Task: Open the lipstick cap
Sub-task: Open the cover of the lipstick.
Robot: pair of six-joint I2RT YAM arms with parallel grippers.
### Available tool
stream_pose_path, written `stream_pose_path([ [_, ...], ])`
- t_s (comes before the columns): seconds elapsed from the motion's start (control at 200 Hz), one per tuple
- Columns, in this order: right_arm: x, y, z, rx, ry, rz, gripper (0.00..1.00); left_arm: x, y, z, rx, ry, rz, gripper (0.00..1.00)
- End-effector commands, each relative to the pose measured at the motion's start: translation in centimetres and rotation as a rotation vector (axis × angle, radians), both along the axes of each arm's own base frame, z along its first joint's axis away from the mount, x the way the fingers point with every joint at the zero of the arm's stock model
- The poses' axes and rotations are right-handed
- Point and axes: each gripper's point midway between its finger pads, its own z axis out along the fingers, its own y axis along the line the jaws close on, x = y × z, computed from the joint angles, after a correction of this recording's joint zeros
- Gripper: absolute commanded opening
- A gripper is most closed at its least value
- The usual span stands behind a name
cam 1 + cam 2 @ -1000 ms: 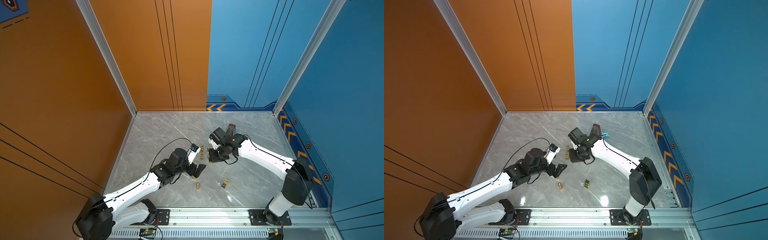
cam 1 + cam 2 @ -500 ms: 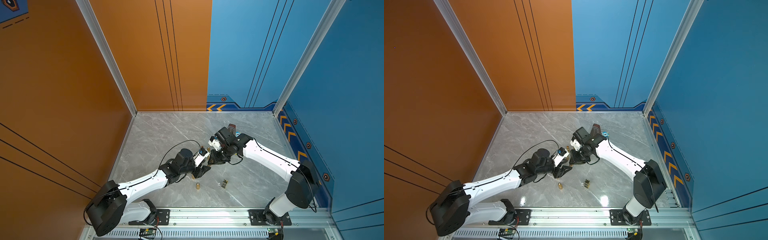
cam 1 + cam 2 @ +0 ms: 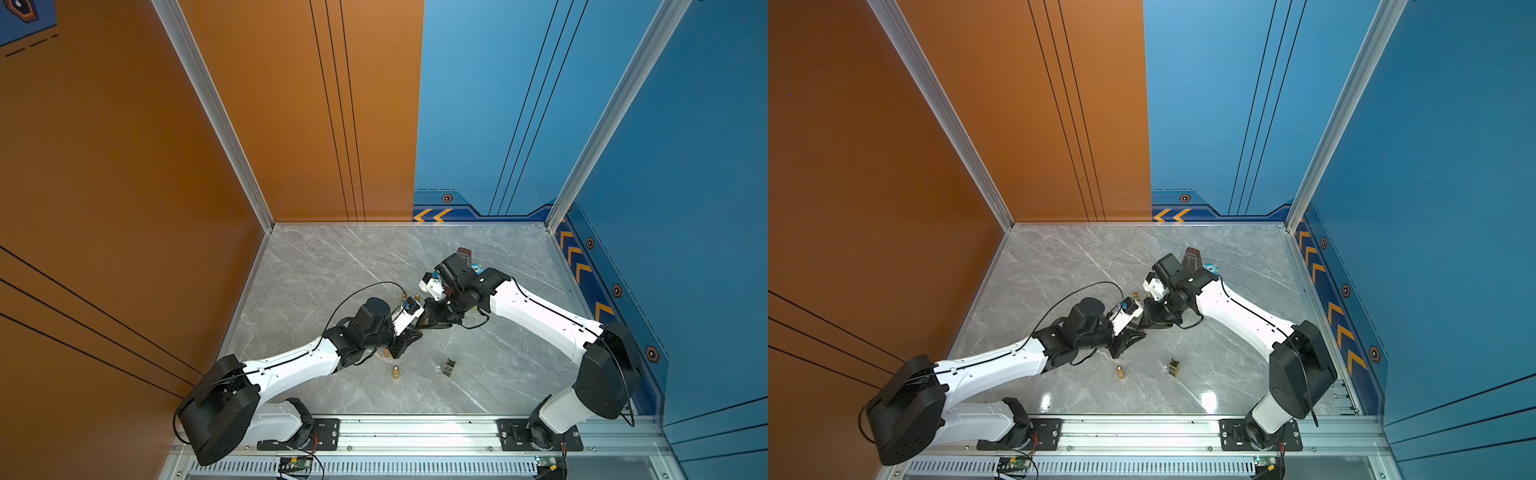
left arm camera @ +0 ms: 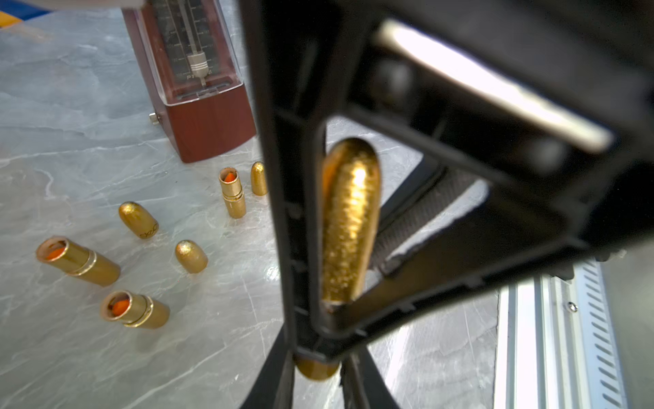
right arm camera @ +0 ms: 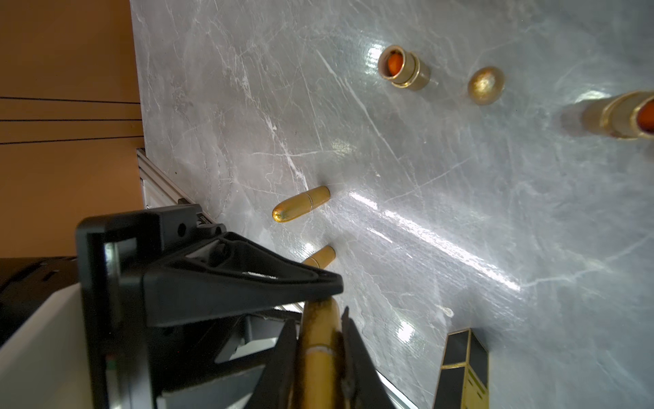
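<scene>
In a top view, the left claw (image 3: 415, 331) and the right claw (image 3: 430, 322) are seen meeting tip to tip just below the middle of the frame, above the grey marble table (image 3: 332, 270). A gold lipstick (image 5: 316, 375) is pinched between the fingers of the right claw and is held clear of the table. The left claw is pressed together on the tip of the rounded cap (image 5: 318, 329), which is seated on the lipstick, a thin seam being visible between them. In the left wrist view, a brown metronome (image 4: 191, 81) is shown at upper left, with uncapped lipsticks (image 4: 136, 310) and loose caps (image 4: 191, 256) set below it. A closed lipstick (image 3: 396, 372) and a black-and-gold tube (image 3: 449, 368) are seen in the right wrist view.
</scene>
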Motion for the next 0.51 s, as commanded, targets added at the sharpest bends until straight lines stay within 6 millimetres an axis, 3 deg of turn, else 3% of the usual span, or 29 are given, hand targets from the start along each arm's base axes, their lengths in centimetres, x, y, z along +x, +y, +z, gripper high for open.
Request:
stream_pose_path([
  [0.0, 0.0, -0.1, 0.8, 0.044, -0.002, -0.02, 0.16, 0.4, -0.9, 1.6, -0.03, -0.036, -0.005, 0.13],
  [0.2, 0.1, -0.1, 1.2, 0.068, -0.006, -0.027, 0.17, 0.9, -0.6, 1.5, -0.017, -0.044, 0.031, 0.0],
  [0.395, 0.5, -0.7, 2.1, 0.077, -0.048, -0.039, 0.21, 1.3, 0.3, 0.9, 0.005, -0.051, 0.085, 0.0],
  [0.5, 0.9, -1.2, 2.8, 0.066, -0.097, -0.053, 0.29, 1.1, 0.6, 0.8, 0.006, -0.053, 0.087, 0.0],
])
